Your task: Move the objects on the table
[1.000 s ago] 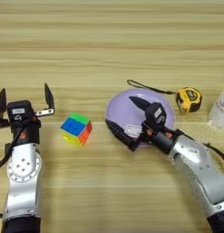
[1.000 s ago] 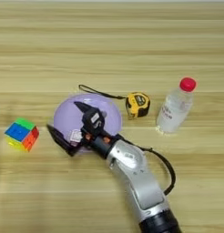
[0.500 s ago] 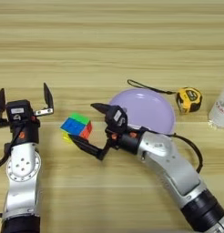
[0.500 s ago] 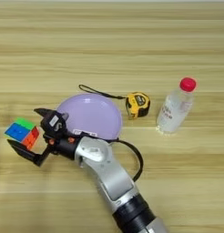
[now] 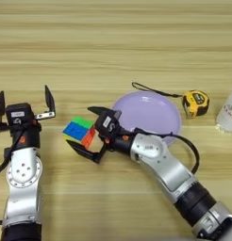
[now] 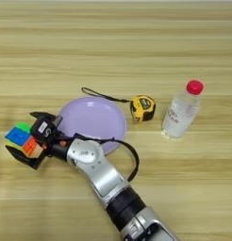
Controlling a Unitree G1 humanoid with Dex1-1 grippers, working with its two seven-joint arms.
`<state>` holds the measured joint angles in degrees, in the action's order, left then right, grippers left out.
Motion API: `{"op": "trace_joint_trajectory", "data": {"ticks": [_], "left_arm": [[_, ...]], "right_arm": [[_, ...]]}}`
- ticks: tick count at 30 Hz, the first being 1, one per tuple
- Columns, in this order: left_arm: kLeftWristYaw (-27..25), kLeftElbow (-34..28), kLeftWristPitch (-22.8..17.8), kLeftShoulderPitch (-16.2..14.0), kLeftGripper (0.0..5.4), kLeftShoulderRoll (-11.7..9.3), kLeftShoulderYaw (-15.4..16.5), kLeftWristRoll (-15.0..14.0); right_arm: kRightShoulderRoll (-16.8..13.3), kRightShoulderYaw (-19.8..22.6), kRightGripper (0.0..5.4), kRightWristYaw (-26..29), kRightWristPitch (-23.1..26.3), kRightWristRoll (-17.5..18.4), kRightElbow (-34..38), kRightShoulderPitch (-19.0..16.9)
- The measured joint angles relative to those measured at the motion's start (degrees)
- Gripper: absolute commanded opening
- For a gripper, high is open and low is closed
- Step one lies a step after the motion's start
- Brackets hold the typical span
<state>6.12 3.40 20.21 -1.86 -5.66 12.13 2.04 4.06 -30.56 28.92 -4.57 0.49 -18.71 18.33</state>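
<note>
The multicoloured puzzle cube (image 5: 79, 132) lies on the wooden table (image 5: 113, 52), left of centre. My right gripper (image 5: 79, 126) reaches across from the right and stands open, one black finger behind the cube and one in front of it; I cannot tell whether they touch it. My left gripper (image 5: 23, 101) is open with nothing between its fingers, a short way left of the cube. The clear bottle with a red cap (image 6: 181, 110) stands upright at the far right.
A lilac plate (image 5: 151, 113) lies just right of the cube, under my right forearm. A yellow tape measure (image 5: 195, 102) with a black strap sits between the plate and the bottle.
My right gripper has swung left from over the plate to the cube, and its fingers now straddle it. The cube, the bottle and my left arm have not moved.
</note>
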Motion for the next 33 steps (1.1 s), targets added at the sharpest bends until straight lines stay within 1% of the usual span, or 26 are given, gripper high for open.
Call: {"op": "trace_joint_trajectory", "data": {"ticks": [3,11,18,26,32,33], "left_arm": [[0.0,-0.1,0.0,0.0,5.40,0.1,0.0,0.0],[0.3,-0.5,-0.2,0.0,5.40,0.1,0.0,0.0],[0.6,-0.6,-0.3,-0.1,5.40,0.1,-0.1,0.0],[1.1,-0.9,-0.6,-0.1,5.40,0.1,0.0,0.1],[1.5,-1.5,-0.9,-0.1,5.40,0.1,0.0,0.1],[1.5,-1.8,-0.9,-0.1,5.40,0.1,0.0,0.1]], "right_arm": [[0.2,0.0,5.39,0.0,-1.1,-0.3,-2.1,0.6],[0.4,-0.4,5.39,0.2,-1.7,-0.4,-4.3,1.2],[0.7,-0.5,5.39,0.2,-2.7,-0.4,-8.4,2.1],[2.4,-0.5,5.39,0.5,-3.9,-0.3,-12.8,5.6],[2.9,-0.4,5.39,1.1,-4.7,-0.3,-14.4,6.4],[3.1,-0.4,5.18,1.3,-4.8,-0.3,-15.0,6.7]]}}
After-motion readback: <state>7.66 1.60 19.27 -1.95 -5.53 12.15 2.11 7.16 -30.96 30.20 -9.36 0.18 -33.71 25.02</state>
